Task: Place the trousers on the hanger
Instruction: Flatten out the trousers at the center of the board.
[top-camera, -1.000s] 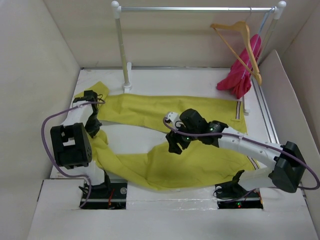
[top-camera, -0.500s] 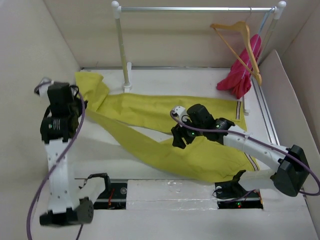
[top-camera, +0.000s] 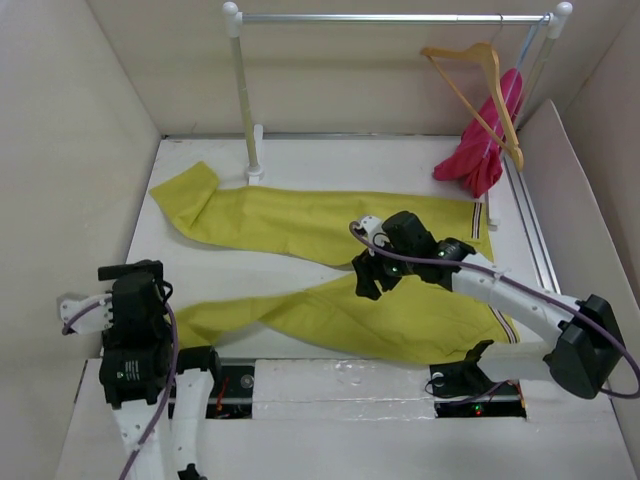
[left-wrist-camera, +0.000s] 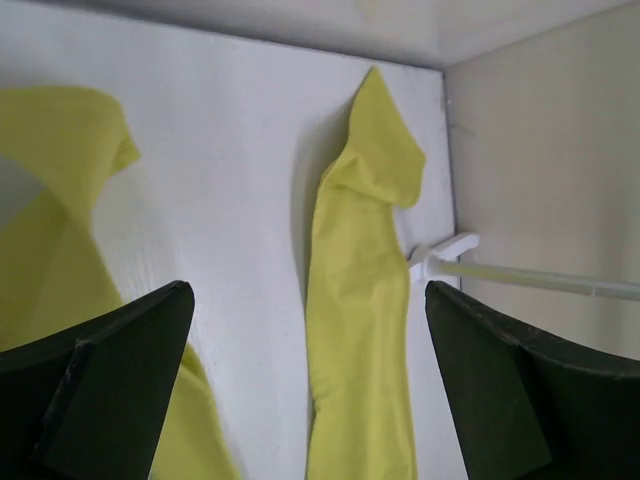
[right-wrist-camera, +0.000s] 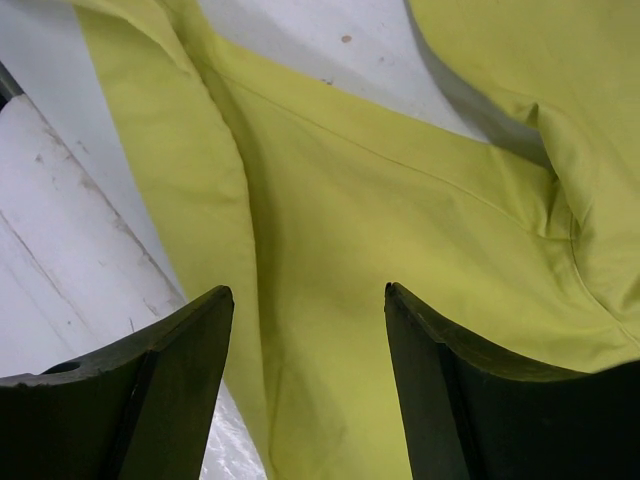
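Yellow-green cloth fills most of what I see: the trousers (top-camera: 280, 215) lie flat on the white table (top-camera: 300, 160), the waist to the right and the two legs splayed toward the left, the far leg ending near the foot of the rail's left post. Small striped trim bands (top-camera: 477, 222) mark the waist end; they are too small for me to tell whether any carries lettering. My left pincer (left-wrist-camera: 308, 295) hangs over the table's near left corner, its fingers spread wide with nothing between them but bare table and the far leg below. My right pincer (right-wrist-camera: 308, 292) is low over the middle of the trousers, fingers parted with cloth beneath them but none pinched; whether the tips touch the cloth I cannot tell. The hanger (top-camera: 478, 110), light tan wood, hangs by its hook at the right end of the white-and-silver rail (top-camera: 390, 18), well apart from the trousers, just beside a magenta-pink garment (top-camera: 485, 145). Plain beige walls (top-camera: 60, 150) box in the table.
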